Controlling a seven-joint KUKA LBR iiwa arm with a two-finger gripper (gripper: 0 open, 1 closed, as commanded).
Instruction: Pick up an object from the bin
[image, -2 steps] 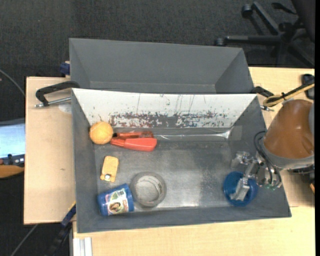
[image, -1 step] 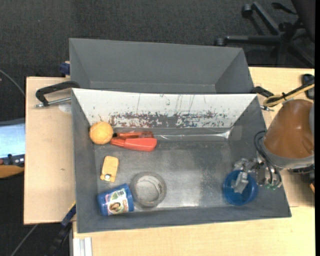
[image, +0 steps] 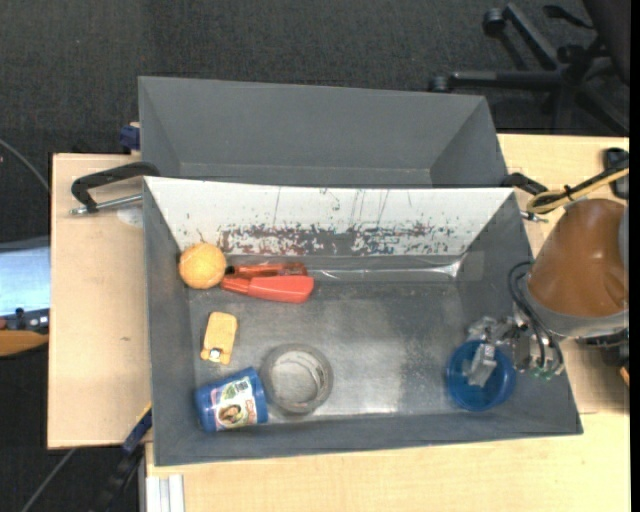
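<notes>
My gripper is low in the bin's front right corner, right over a round blue bowl-like thing. Its metal fingers reach down onto the blue thing's top. Whether anything sits between them cannot be made out.
Along the back wall lie an orange ball and a red-orange tool. At the left front are a small yellow block, a clear round lid or cup and a blue labelled can on its side. The arm comes in from the right.
</notes>
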